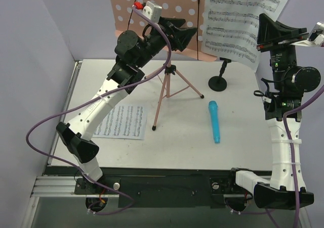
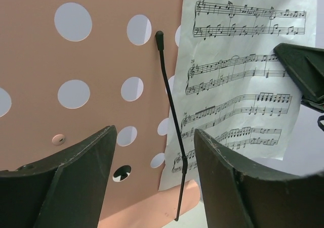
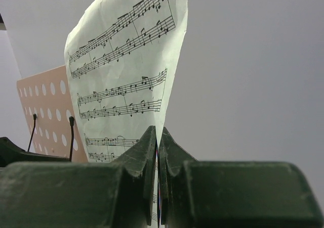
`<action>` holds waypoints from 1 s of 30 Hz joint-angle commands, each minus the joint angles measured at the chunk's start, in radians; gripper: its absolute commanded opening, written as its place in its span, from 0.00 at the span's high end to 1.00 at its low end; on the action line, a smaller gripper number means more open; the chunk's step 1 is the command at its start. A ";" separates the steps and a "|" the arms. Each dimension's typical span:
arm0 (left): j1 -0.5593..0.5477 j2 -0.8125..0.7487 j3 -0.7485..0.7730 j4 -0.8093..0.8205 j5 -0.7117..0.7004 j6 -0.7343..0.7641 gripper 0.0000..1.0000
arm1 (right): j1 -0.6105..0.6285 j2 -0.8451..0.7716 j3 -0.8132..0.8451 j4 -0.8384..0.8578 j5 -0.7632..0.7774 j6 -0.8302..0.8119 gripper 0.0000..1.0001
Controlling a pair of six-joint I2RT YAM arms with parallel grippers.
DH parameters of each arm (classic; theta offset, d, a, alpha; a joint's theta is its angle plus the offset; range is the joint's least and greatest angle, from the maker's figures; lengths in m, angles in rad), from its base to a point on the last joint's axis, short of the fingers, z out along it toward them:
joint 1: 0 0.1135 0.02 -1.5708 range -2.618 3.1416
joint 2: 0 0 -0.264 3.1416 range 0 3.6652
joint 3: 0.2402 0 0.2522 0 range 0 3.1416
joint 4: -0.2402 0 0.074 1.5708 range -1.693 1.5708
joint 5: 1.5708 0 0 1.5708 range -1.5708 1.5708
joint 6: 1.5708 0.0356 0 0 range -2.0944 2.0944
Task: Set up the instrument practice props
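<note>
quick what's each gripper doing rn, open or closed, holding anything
left gripper: open, holding nothing
right gripper: closed on a sheet-music page

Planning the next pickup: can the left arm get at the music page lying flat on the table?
Probably yes: the left gripper is open and empty, and the page lies bare beside that arm.

- A pale grey table [image 1: 238, 152] fills the middle of the scene.
- Plain lavender-grey walls [image 1: 30, 36] stand at the left and far sides.
- A ribbed aluminium rail [image 1: 55, 188] lies at the near left corner.
- A black plate [image 1: 167, 187] runs along the near edge.
</note>
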 commanded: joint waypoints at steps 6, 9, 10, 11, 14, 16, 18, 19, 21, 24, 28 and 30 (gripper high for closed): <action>-0.025 0.061 0.110 0.069 0.056 -0.053 0.35 | -0.008 -0.033 -0.011 0.114 -0.023 0.026 1.00; -0.030 0.076 0.132 0.048 0.061 -0.052 0.36 | -0.008 -0.033 -0.011 0.117 -0.026 0.030 1.00; -0.030 0.078 0.132 0.049 0.073 -0.055 0.37 | -0.008 -0.033 -0.011 0.117 -0.026 0.033 1.00; -0.030 0.077 0.132 0.060 0.079 -0.055 0.38 | -0.008 -0.033 -0.011 0.117 -0.030 0.030 1.00; -0.031 0.081 0.129 0.065 0.081 -0.059 0.48 | -0.008 -0.035 -0.011 0.117 -0.037 0.029 1.00; -0.033 0.083 0.129 0.065 0.079 -0.062 0.57 | -0.008 -0.033 -0.014 0.117 -0.037 0.029 1.00; -0.031 0.083 0.124 0.069 0.081 -0.065 0.62 | -0.008 -0.035 -0.019 0.117 -0.035 0.029 1.00; -0.033 0.080 0.122 0.071 0.083 -0.070 0.63 | -0.008 -0.035 -0.021 0.119 -0.035 0.030 1.00; -0.033 0.075 0.112 0.075 0.083 -0.073 0.64 | -0.008 -0.038 -0.027 0.125 -0.032 0.035 1.00; -0.031 0.067 0.101 0.088 0.086 -0.078 0.73 | -0.008 -0.035 -0.034 0.136 -0.024 0.047 1.00; -0.031 0.055 0.075 0.128 0.101 -0.096 0.87 | -0.008 -0.025 -0.037 0.160 -0.021 0.081 1.00; -0.030 0.047 0.057 0.161 0.109 -0.108 0.95 | -0.008 -0.019 -0.034 0.171 -0.026 0.096 1.00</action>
